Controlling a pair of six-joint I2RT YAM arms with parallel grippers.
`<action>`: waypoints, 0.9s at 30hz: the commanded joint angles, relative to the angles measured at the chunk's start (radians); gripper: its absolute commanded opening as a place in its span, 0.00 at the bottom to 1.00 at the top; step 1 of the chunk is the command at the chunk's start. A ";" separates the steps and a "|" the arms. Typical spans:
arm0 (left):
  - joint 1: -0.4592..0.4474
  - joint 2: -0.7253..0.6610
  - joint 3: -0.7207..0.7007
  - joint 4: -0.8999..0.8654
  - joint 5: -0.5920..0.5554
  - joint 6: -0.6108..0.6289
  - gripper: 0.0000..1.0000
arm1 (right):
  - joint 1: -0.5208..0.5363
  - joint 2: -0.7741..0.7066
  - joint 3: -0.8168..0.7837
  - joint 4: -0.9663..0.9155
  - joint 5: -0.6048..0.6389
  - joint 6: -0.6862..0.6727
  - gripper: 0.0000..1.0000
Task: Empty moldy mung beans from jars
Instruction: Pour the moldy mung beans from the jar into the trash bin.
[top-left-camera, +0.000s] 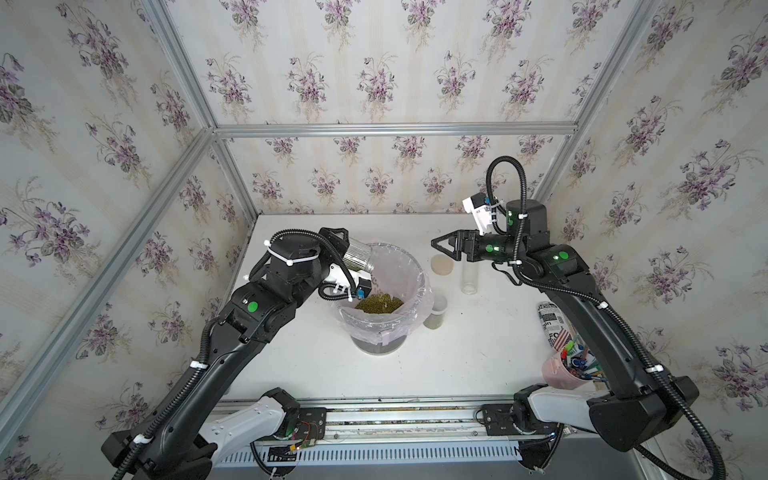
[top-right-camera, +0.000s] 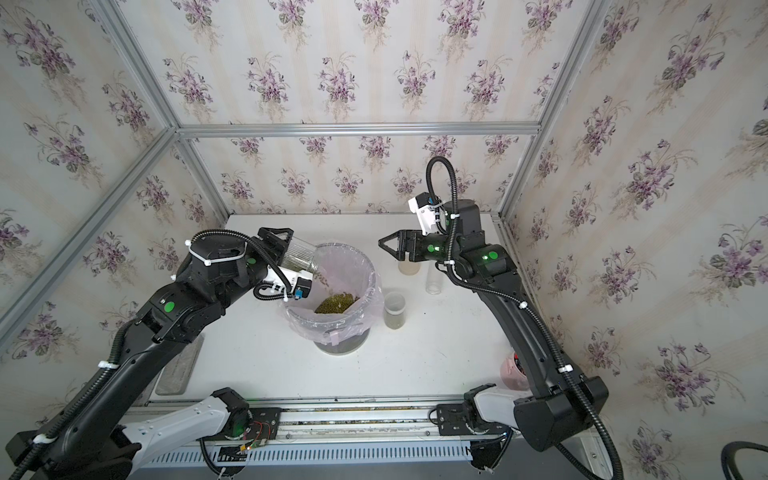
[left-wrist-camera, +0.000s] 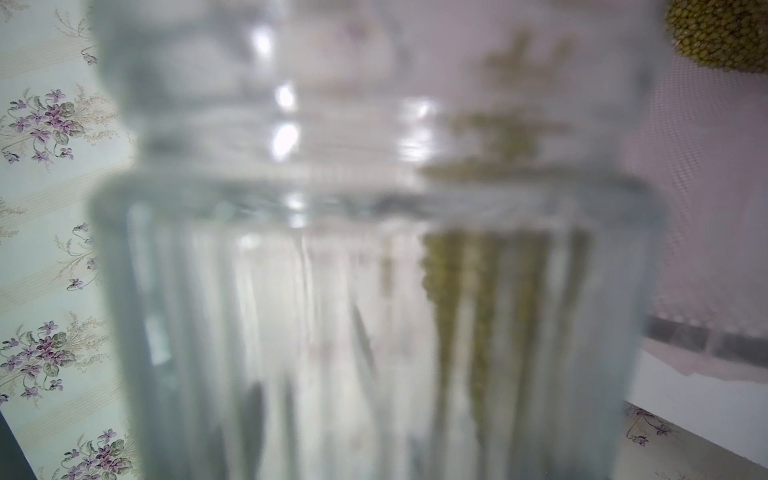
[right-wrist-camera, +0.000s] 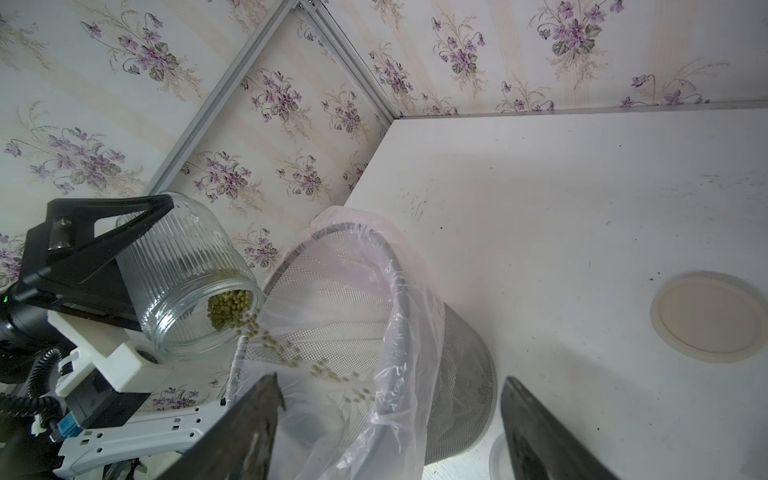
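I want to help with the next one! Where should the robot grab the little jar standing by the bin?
Probably its clear round wall below its top, coming from the side away from the bin. The little jar stands upright with room there; the bin crowds its other side.

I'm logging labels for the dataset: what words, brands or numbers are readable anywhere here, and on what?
"FO": seemingly, large letters on the printed can; its other newsprint-style text is too small to read.
The pens in the pink cup: markings too small to read.
The ribbed jar, mesh bin and tan lid: no text visible.
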 joint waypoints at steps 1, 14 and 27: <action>-0.011 0.007 0.003 0.054 -0.041 0.082 0.00 | 0.000 -0.006 -0.001 0.036 -0.015 0.007 0.81; -0.025 0.011 0.009 0.054 -0.049 0.076 0.00 | 0.001 -0.007 -0.002 0.031 -0.011 0.008 0.81; -0.025 0.015 0.011 0.054 -0.021 0.044 0.00 | 0.000 -0.011 -0.014 0.038 -0.010 0.008 0.81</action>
